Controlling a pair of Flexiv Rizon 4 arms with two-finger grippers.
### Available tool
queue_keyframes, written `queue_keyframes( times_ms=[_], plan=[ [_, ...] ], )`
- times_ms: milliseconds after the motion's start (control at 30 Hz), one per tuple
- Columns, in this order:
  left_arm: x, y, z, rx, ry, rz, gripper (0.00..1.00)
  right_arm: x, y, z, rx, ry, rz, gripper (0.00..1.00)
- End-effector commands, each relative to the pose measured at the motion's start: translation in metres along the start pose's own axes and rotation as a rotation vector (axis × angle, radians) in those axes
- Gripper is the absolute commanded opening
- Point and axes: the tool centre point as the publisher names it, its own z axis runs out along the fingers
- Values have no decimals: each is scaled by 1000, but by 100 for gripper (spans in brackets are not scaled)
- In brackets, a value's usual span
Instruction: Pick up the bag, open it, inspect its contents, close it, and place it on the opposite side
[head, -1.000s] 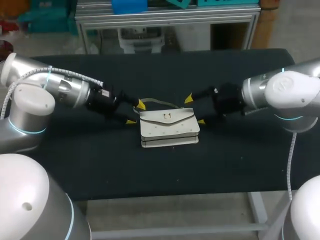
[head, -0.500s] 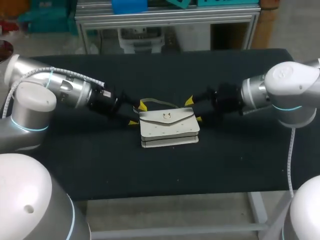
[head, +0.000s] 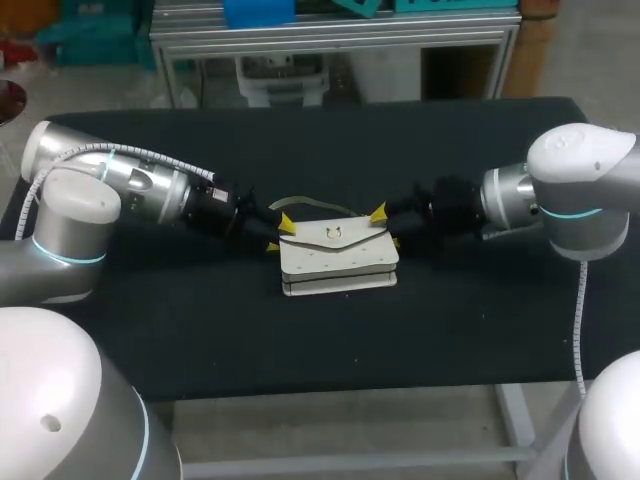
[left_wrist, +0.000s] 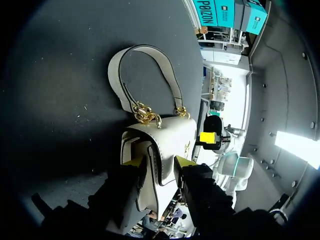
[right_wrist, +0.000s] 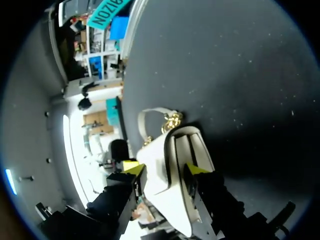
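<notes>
Left gripper (left_wrist: 158, 161) is parked right at the left end of the bag (head: 338, 255), and that end fills the gap of it in the left wrist view. Whether it's actually clamped or just sitting there can't be told. Same story for the right gripper (right_wrist: 163, 169): it's seen at the bag's right end with the pale body filling its gap, and a real grip can't be made out there either. From the left wrist view a bit of the right gripper can be spotted just past the far end of the bag.

The bag itself is a small cream one and is found about mid-table, resting on the black table (head: 200, 330) with its flap turned up and a gold clasp (head: 335, 234) in the middle of the flap. Its strap (left_wrist: 115, 70) is laid out flat in a loop on the cloth at the bag's far side and is joined to the bag by gold chain links (left_wrist: 145, 116). The flap looks shut.

The left arm (head: 150, 190) and right arm (head: 510, 195) are brought in low from either side, so the bag is bracketed between them
</notes>
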Motion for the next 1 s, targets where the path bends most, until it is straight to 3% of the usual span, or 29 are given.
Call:
queue_keyframes(
  times_ms=[33, 167, 233, 267, 333, 367, 400, 467, 533, 567, 600, 633, 667, 833, 900, 1000],
  plan=[
    [-7, -9, 8, -8, 6, -15, 41, -7, 1, 6, 11, 3, 7, 49],
    [-10, -10, 9, -6, 7, -24, 40, -12, 1, 9, 11, 0, 19, 49],
    [-10, -10, 9, -6, 7, -26, 40, -14, 1, 9, 10, 0, 22, 42],
    [-10, -10, 9, -7, 8, -26, 40, -14, 1, 9, 8, 1, 24, 31],
    [-10, -10, 9, -7, 10, -26, 35, -14, 1, 9, 4, 3, 26, 0],
    [-9, -10, 9, -7, 10, -25, 28, -14, 1, 9, 0, 5, 25, 0],
    [-7, -10, 9, -6, 10, -23, 14, -13, 1, 8, -6, 9, 22, 0],
    [-4, -8, 8, -2, 8, -12, 0, -10, 1, 6, -12, 15, 13, 0],
    [-1, -7, 7, 1, 6, 2, 0, -6, 0, 3, -17, 26, 2, 0],
    [1, -6, 6, 2, 7, 7, 10, -3, -1, 2, -19, 32, -1, 0],
    [3, -5, 5, 4, 6, 14, 30, -2, -1, 1, -18, 34, -7, 5],
    [5, -4, 4, 7, 6, 17, 46, 0, -2, 1, -29, 40, -15, 46],
    [6, -3, 4, 8, 7, 20, 66, 1, -2, 0, -32, 42, -17, 100],
    [7, 0, 6, -6, 22, 20, 70, -1, -3, 0, -41, 54, -22, 100],
    [5, 0, 8, -13, 26, 12, 66, -3, -4, 2, -39, 58, -17, 100],
    [3, 0, 9, -16, 33, 6, 53, -5, -5, 4, -35, 62, -13, 100]
  ],
)
